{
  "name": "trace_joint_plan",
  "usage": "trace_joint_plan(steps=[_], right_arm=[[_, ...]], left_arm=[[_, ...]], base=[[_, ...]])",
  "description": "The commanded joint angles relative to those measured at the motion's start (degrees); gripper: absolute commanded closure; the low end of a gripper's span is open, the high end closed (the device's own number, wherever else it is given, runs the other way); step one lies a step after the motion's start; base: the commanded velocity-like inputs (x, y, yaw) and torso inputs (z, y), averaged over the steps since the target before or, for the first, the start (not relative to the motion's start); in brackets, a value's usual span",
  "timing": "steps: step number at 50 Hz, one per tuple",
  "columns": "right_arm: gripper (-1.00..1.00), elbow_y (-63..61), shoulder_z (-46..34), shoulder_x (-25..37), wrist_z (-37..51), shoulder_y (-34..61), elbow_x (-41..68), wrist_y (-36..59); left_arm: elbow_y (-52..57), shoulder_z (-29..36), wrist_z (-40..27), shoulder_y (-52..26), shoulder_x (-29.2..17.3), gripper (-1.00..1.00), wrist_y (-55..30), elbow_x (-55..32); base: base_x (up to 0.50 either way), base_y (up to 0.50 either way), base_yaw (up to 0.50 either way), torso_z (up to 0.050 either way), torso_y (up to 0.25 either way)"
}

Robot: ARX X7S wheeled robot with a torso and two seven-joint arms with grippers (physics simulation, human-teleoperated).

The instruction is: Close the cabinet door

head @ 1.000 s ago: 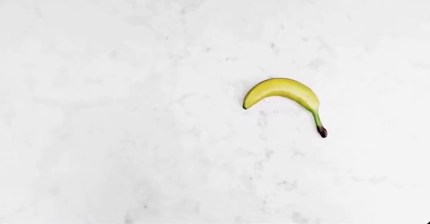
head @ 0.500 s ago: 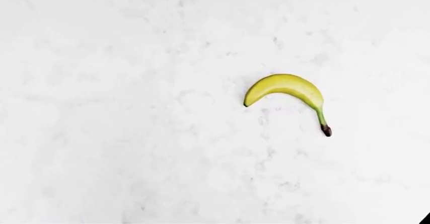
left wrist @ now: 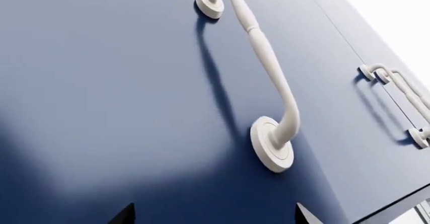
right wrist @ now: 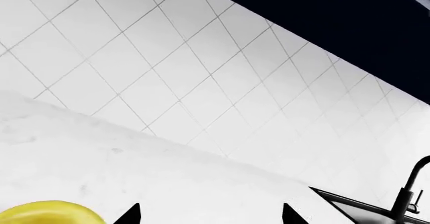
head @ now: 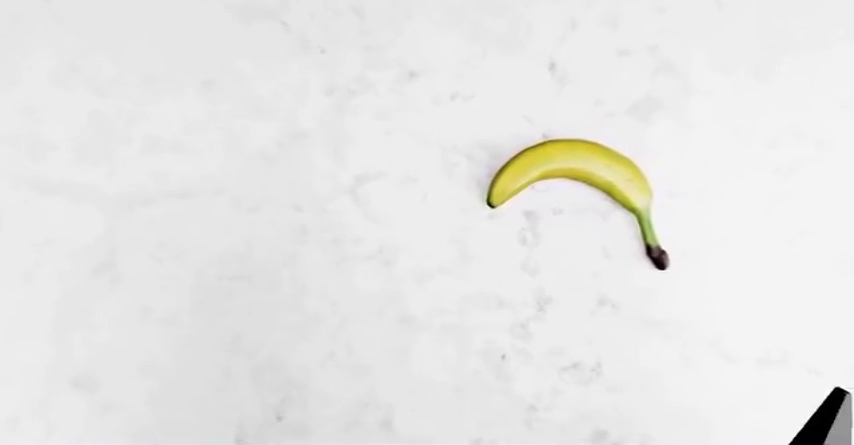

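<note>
Banana (head: 577, 168) now slightly up-right vs earlier; no legible labels.

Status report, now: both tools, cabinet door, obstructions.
Left tool open, empty, facing the navy cabinet door near its cream handle. Right tool open, empty, over the counter by the banana. Nothing between left tool and door.

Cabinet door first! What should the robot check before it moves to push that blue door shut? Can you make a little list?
1. Blue cabinet door in front of left gripper: ok.
2. Left gripper empty and open: ok, two tips apart, nothing between.
3. Door's cream handle clear of the tips: ok.
4. How far open the door stands: cannot tell.
5. Right gripper holding nothing: ok; the banana lies loose on the white counter.
6. Sink faucet away from right arm: ok.
</note>
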Motion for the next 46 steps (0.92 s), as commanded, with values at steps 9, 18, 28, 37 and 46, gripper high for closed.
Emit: trace_joint_plan(steps=[9,18,28,37,46], right_arm=[[-1.0,4.85,-1.53,1.64,-2.5,0.26,4.24,-2.9],[-1.0,5.39,-2.27,1.39,-2.43,0.12,2.92,-3.16],[-1.0,5.84,-2.46,1.45,-2.61,0.21,2.9,-3.15],[-1.0,6.56,-3.71,2.44,-1.65,0.9,1.9,-1.98],[-1.0,8.39,-5.06,3.49,-0.82,2.21,1.15,-0.42]], left_arm=[[-1.15,2.31,-0.02,0.0,0.04,-1.0,-0.84,-2.98],[-1.15,2.31,-0.02,0.0,0.04,-1.0,-0.84,-2.98],[-1.15,2.31,-0.02,0.0,0.04,-1.0,-0.84,-2.98],[-1.15,2.31,-0.02,0.0,0.04,-1.0,-0.84,-2.98],[-20.04,23.0,0.07,0.0,0.04,-1.0,8.86,-8.53]], base=[[0.0,0.0,0.0,0.011,-0.049],[0.0,0.0,0.0,0.005,-0.25],[0.0,0.0,0.0,0.012,-0.25],[0.0,0.0,0.0,0.004,-0.083],[0.0,0.0,0.0,0.0,-0.005]])
